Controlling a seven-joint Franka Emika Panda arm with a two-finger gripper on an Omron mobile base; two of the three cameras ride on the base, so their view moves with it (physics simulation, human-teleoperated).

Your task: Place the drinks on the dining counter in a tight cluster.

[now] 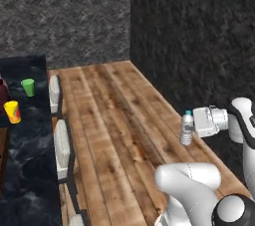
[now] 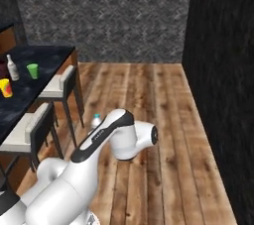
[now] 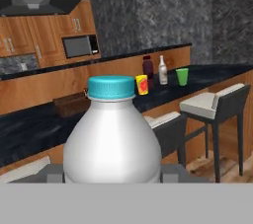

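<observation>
Upright, cap up, clear bottle (image 1: 187, 128) clasped in gripper (image 1: 193, 129) above open wood floor (image 1: 114, 120), dark wall (image 1: 199, 36) close beside, counter (image 2: 34, 78) well apart beyond stools (image 2: 59, 87), maroon bottle (image 3: 147, 67) and tan bottle (image 3: 162, 71) standing there.

Clear bottle (image 3: 112, 134): its base is running out of the hand view behind the bottom band; in the right base view its body (image 2: 95, 121) is sitting behind the arm, with the cap and shoulder alone showing. Gripper (image 1: 193, 129): a fingertip is lying across the near side of the clear bottle (image 1: 187, 128), so the contact is showing in the left base view. Maroon bottle (image 1: 3, 95): the left edge of the left base view is cutting it off, left of the yellow cup (image 1: 12, 112). Tan bottle (image 2: 12, 68): its label is too small to read. Dining counter (image 3: 29, 129): its left end is running past the hand view's edge.
</observation>
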